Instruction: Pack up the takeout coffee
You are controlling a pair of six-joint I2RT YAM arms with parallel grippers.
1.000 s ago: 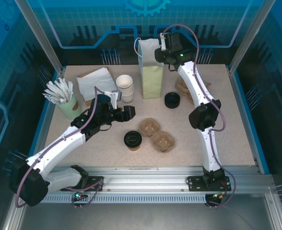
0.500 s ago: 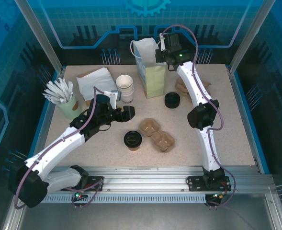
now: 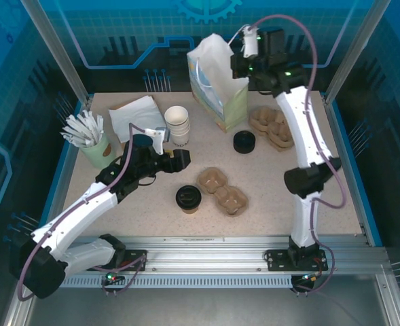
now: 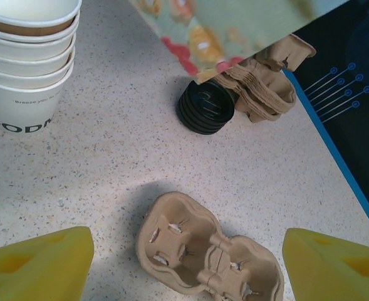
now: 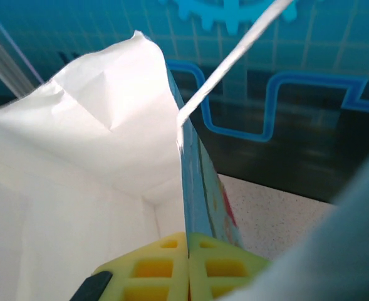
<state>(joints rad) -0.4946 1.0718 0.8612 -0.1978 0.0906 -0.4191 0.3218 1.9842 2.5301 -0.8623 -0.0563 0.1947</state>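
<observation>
The takeout coffee [image 3: 188, 198], a brown cup with a black lid, stands upright near the table's front centre. My left gripper [image 3: 180, 160] hovers open just behind it and holds nothing. In the left wrist view its yellow fingers [image 4: 37, 266] straddle a cardboard cup carrier [image 4: 203, 251]. My right gripper [image 3: 243, 66] is shut on the rim of the paper bag [image 3: 216, 85], which hangs tilted at the back with its white mouth facing up. The right wrist view has the yellow pads [image 5: 153, 269] pinching the bag wall [image 5: 193, 188].
A stack of white cups [image 3: 177, 124] and napkins [image 3: 138, 115] lie behind my left gripper. A green holder of stirrers [image 3: 94, 142] stands at the left. Black lids [image 3: 244, 141] and stacked carriers [image 3: 271, 125] sit under the bag's right side. A loose carrier [image 3: 223, 190] lies beside the coffee.
My right gripper has closed on the bag's rim, then raised it and pulled it rightward, tilting the bag. The left arm has barely shifted.
</observation>
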